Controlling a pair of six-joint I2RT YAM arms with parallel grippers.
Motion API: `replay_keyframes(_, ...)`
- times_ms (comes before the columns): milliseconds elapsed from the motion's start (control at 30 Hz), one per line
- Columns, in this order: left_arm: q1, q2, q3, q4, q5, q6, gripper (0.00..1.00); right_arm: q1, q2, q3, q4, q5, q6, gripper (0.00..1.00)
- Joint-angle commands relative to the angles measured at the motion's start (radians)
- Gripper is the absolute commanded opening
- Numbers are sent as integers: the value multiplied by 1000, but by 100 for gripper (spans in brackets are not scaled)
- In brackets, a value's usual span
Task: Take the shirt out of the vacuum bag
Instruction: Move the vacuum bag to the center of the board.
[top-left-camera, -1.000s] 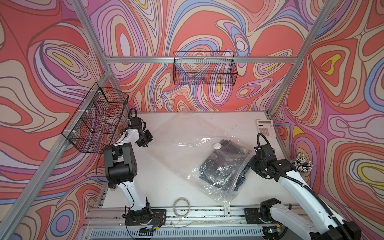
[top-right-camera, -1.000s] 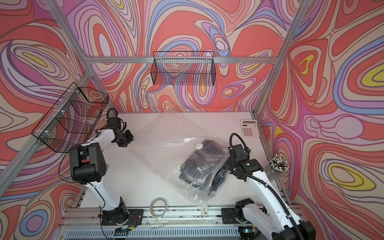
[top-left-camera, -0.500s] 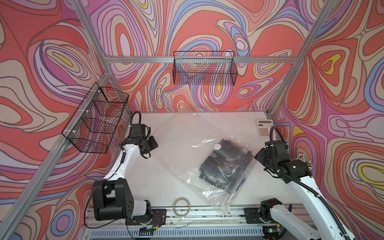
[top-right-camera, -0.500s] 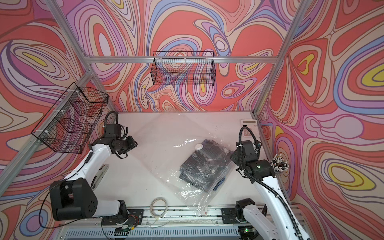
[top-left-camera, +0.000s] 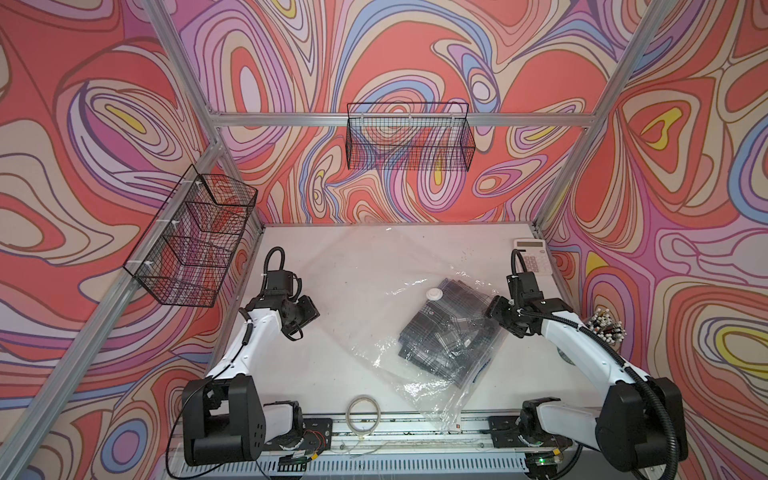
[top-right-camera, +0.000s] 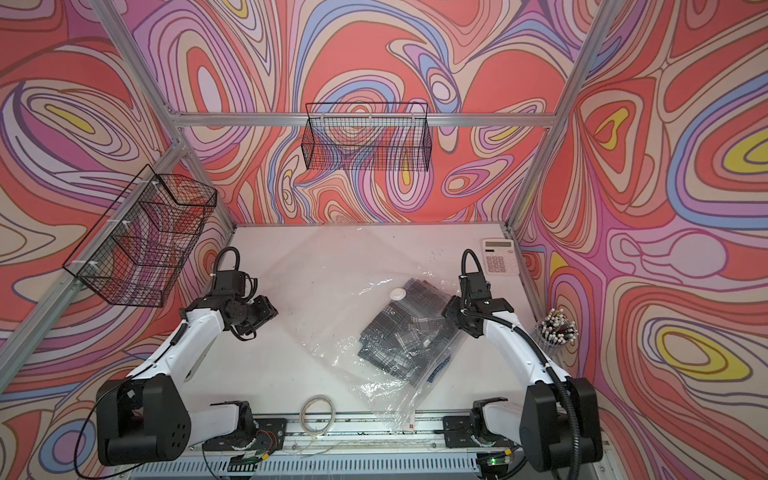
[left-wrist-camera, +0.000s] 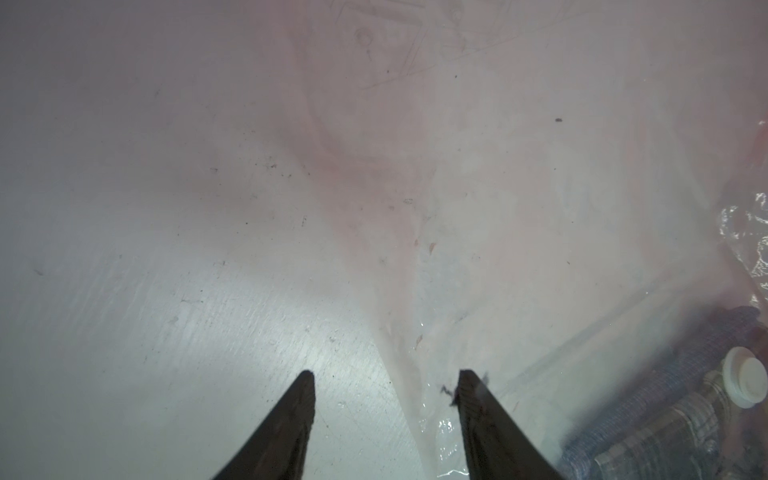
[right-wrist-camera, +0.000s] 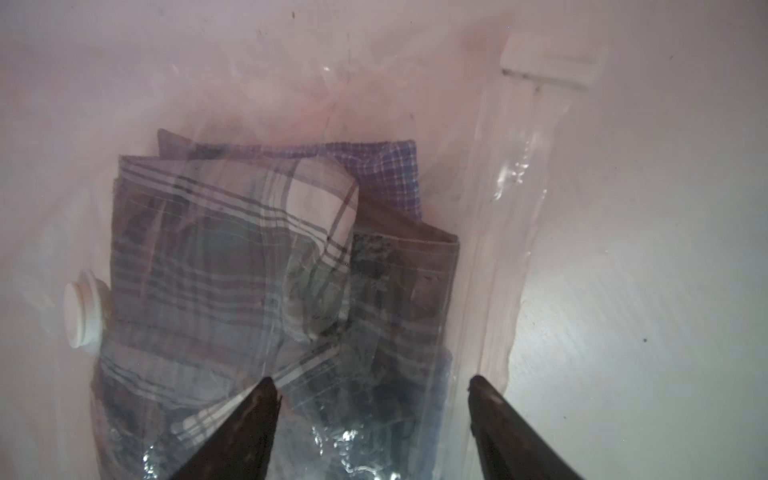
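White table (top-left-camera: 299, 374) is carrying the vacuum bag (top-left-camera: 395, 291), shirt (top-left-camera: 449, 332) lying inside; left hand (left-wrist-camera: 384, 378) and right hand (right-wrist-camera: 372, 382) are hovering released. Likely best: gripping the zip edge (right-wrist-camera: 494, 270) squarely, avoiding fabric.

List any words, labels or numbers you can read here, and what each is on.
No text is legible in any view.
Keys of the calculator: markings too small to read.
On the vacuum bag, the blue strip at its edge: any print too blurred.
Small red-marked tag at the bag's corner: too small to read.
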Motion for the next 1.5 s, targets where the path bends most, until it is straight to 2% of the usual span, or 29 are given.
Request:
replay_keyframes(0, 10, 32, -31, 44, 5, -54, 59, -23, -14, -32, 16, -19, -13, 75)
replay_keyframes(367, 34, 195, -21, 185, 21, -86, 59, -95, -44, -17, -110, 35, -71, 76)
replay_keyframes(567, 35, 257, 2, 254, 46, -98, 59, -115, -53, -114, 67, -105, -72, 76)
replay_keyframes(833, 35, 289, 20, 292, 59, -100, 58, -114, 26, -175, 245, -195, -82, 70)
replay_keyframes(967, 35, 288, 24, 316, 87, -104, 48, -114, 74, -207, 312, -221, -64, 64)
replay_keyframes(1300, 35, 290, 68, 309, 77, -89, 2, -114, 181, -234, 457, -269, 33, 49)
replay_keyframes(1467, 35, 292, 155, 259, 22, -42, 0, -111, 183, -215, 487, -266, 88, 44)
